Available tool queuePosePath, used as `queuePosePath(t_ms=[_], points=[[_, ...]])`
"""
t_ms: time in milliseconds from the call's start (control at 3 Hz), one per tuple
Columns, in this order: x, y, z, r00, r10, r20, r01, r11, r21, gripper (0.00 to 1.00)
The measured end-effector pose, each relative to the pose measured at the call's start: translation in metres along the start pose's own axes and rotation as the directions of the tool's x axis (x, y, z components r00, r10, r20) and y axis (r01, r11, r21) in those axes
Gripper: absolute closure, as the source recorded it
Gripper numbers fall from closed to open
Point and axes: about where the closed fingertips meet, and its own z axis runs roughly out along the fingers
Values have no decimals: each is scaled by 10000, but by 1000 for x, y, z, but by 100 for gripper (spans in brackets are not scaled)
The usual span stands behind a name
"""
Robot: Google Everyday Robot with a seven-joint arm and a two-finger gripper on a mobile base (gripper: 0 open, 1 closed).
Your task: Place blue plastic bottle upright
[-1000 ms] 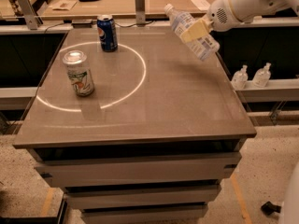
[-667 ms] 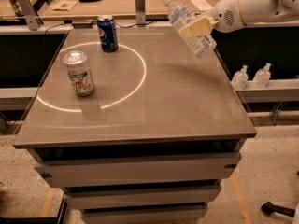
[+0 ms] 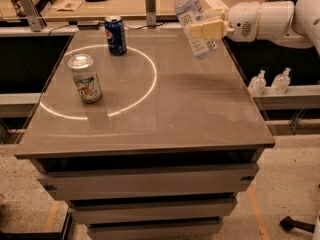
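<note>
Camera view gives us the blue plastic bottle (image 3: 186, 9) clenched in the gripper (image 3: 203, 30), whose tan fingers (image 3: 212, 30) close on its labelled body about halfway up. It hangs over the far right part of the tabletop (image 3: 175, 114), its base apparently clear of the surface.

What has changed in the last second is the bottle's angle. It hung at a strong slant then, cap up and to the left and base swung out to the right. Now it stands much closer to vertical, with the white cap topmost and only a slight lean to the left. The arm has also drawn it a little higher and further in over the tabletop.

For the task we read this as the reorienting step nearly done — what remains, in our judgement, is taking out the last lean, lowering the base flat onto the surface and letting go.

The spot beneath looks free. The dark blue soda can (image 3: 115, 35) and the green-and-white can (image 3: 86, 78) stand well apart on the left, and the two small pump bottles (image 3: 257, 82) sit off the tabletop to the right.
</note>
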Motion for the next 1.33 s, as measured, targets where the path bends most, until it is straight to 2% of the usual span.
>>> queuePosePath(t_ms=[333, 1000, 1333], points=[[-1, 11, 5, 9959, -296, 850, 358, 9968, -718, 100], [18, 32, 13, 9925, -574, 1081, 726, 9871, -1426, 100], [32, 42, 16, 9914, -485, 1212, 681, 9842, -1637, 100]])
